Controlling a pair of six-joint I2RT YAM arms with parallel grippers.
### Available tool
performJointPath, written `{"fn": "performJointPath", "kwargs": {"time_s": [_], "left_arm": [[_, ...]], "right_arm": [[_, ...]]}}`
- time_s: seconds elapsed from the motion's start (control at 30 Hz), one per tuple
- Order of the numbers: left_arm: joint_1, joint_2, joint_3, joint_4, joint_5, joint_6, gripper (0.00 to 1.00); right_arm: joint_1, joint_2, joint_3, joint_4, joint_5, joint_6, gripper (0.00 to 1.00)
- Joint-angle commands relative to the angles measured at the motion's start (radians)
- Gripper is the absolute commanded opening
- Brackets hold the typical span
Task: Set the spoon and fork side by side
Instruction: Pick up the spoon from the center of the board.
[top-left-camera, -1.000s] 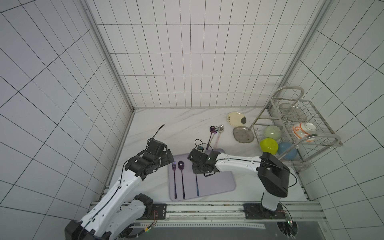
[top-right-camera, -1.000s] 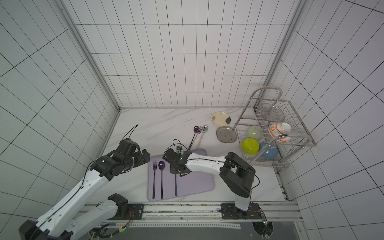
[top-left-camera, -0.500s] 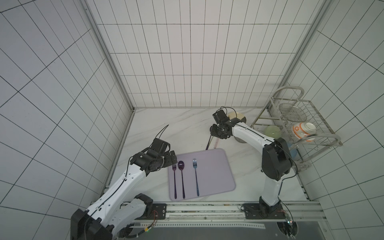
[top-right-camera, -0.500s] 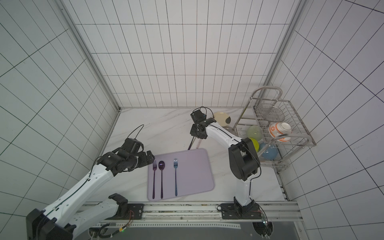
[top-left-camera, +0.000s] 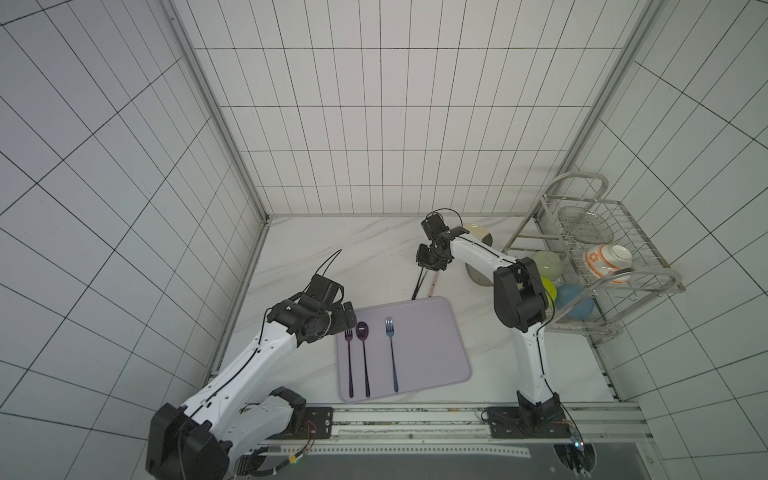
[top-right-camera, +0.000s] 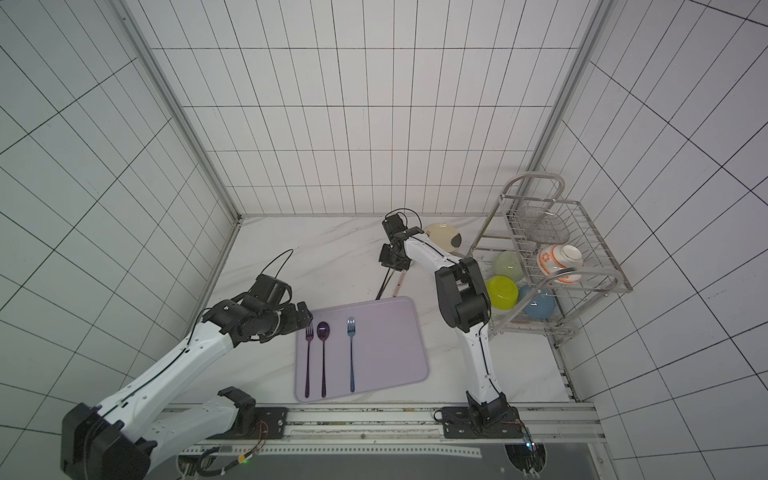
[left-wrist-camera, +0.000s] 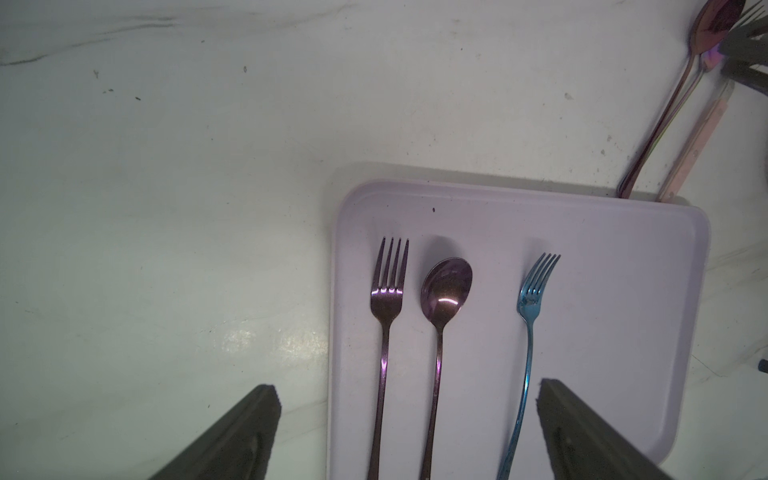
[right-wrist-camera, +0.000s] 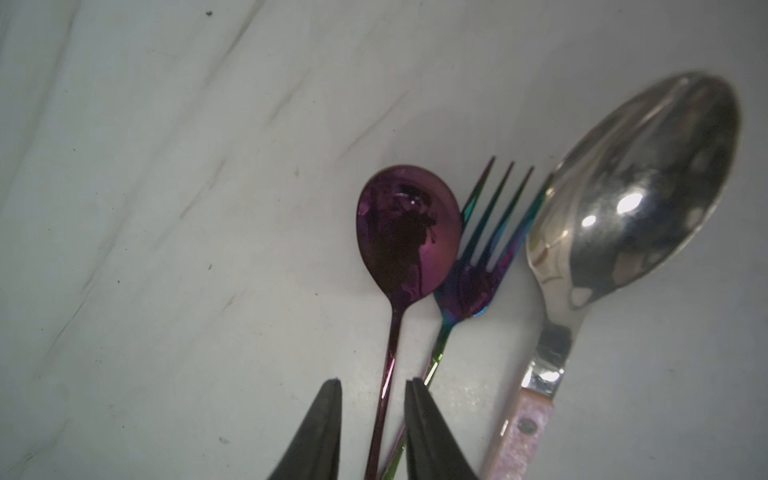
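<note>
l arm (top-left-camera: 266, 353) jaws wide, r arm (top-left-camera: 478, 253) jaws narrowed.

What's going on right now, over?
Left gripper open, empty. Right gripper straddling purple spoon handle, not clamped. Rainbow fork touching it.

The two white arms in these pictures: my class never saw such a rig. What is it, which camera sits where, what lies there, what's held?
Two robot arms, each ending in a two-fingered gripper. The top views look down on the counter; each wrist view looks out from one arm. On the lilac tray lie a purple fork, purple spoon and blue fork. Beyond it lie a second purple spoon, a rainbow fork and a pink-handled spoon. The left gripper is open, empty; the right gripper straddles the second purple spoon's handle, not yet gripping.
</note>
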Motion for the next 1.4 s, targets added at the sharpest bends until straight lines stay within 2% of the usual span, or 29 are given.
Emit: {"fn": "performJointPath", "kwargs": {"time_s": [0.0, 0.33, 0.6, 0.87, 1.03, 1.37], "left_arm": [[0.003, 0.009, 0.023, 0.032, -0.009, -0.005, 0.98], [0.003, -0.003, 0.025, 0.023, -0.022, 0.0, 0.98], [0.004, -0.014, 0.024, 0.02, -0.024, 0.007, 0.98], [0.004, -0.032, 0.032, 0.011, -0.035, 0.008, 0.98], [0.004, -0.044, 0.045, -0.003, -0.048, 0.001, 0.98], [0.005, -0.079, 0.066, -0.044, -0.083, 0.011, 0.98]], "right_arm": [[0.0, 0.046, 0.028, -0.059, 0.014, -0.014, 0.27], [0.01, 0.123, 0.085, -0.1, 0.033, -0.019, 0.25], [0.047, 0.189, 0.146, -0.216, 0.11, -0.018, 0.19], [0.058, 0.247, 0.181, -0.259, 0.103, -0.003, 0.08], [0.049, 0.272, 0.215, -0.214, 0.072, -0.011, 0.0], [0.014, 0.178, 0.304, -0.017, 0.104, -0.147, 0.0]]}}
